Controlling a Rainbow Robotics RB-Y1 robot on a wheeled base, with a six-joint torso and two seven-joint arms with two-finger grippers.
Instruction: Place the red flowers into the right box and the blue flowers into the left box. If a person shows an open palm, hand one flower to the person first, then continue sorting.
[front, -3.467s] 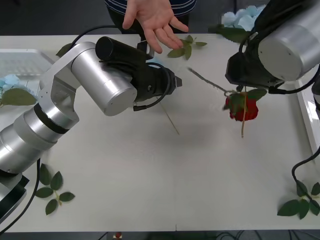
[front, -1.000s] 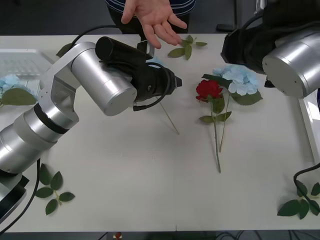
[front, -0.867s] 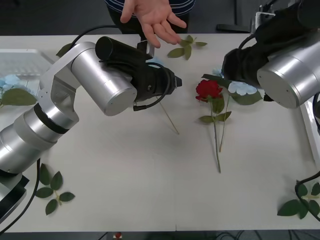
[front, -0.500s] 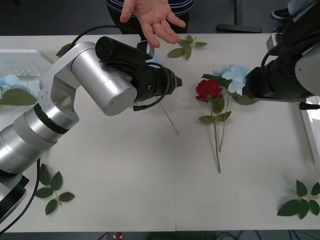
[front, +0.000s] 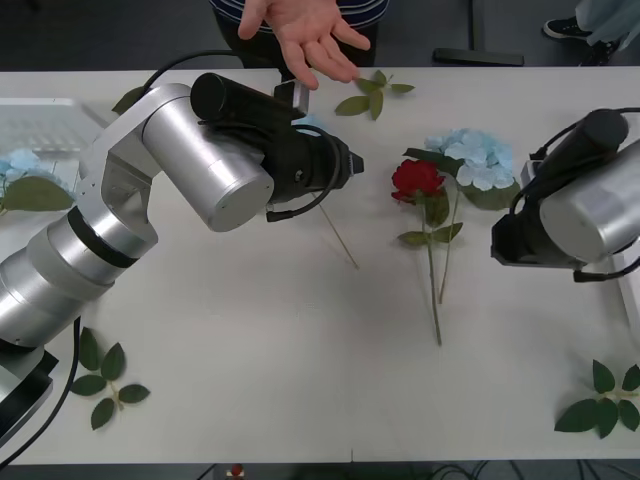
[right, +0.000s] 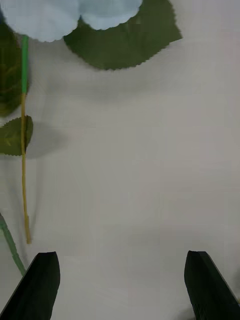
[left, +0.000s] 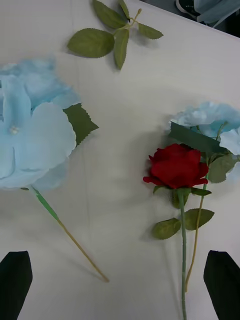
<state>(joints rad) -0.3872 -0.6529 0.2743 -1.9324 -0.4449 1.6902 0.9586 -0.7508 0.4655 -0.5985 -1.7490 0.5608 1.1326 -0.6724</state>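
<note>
White tabletop (front: 250, 350): 1 red rose (front: 417, 179) beside 1 blue hydrangea (front: 470, 156), mid-table, both light, limp, best pinched mid-stem; left gripper (left: 120, 280) and right gripper (right: 120, 282) spread wide, empty.

Wide off-white table (front: 250, 370), matte and evenly lit, soft shadows only. Loose green leaf sprigs scattered on it: one near the front left corner (front: 103, 383), one at the front right corner (front: 605, 400), one close to the far edge (front: 372, 92). Beyond the far edge, dark floor (front: 120, 35). On that floor, a flat dark bar (front: 478, 57), perhaps a furniture foot.
</note>
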